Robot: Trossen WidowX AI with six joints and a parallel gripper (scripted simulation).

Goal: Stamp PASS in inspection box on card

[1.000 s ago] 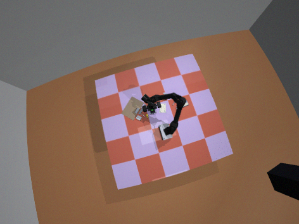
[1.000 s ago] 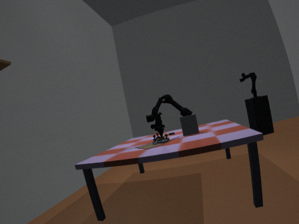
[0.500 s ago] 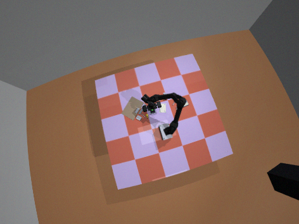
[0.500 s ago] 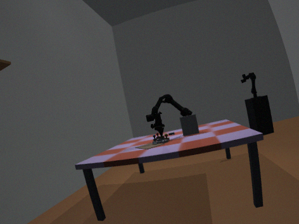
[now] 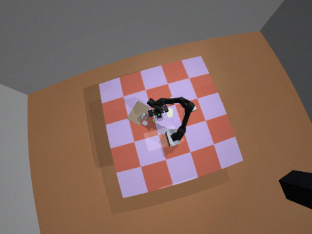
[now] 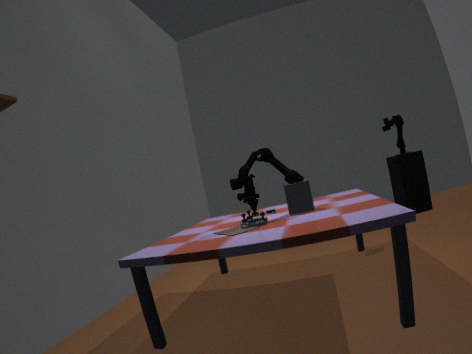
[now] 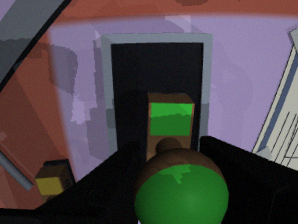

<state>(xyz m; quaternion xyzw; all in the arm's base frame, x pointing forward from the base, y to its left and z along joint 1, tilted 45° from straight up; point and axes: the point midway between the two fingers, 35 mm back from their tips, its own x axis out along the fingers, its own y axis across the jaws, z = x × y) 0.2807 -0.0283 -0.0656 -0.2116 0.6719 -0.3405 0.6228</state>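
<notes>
My gripper is shut on the stamp with the green knob and green-topped brown block. The stamp is upright over the lower middle of the ink pad, seemingly a little above it. The ink pad is a black rectangle in a grey frame. The stamp's underside is hidden. The white card lies right of the pad, cut off in the wrist view; its inspection box cannot be made out. A yellow-marked stamp stands left of the pad.
A tan board lies left of the pad in the top view, with small grey items by its edge. A grey bar crosses the wrist view's upper left. The arm's base stands below the card in the top view.
</notes>
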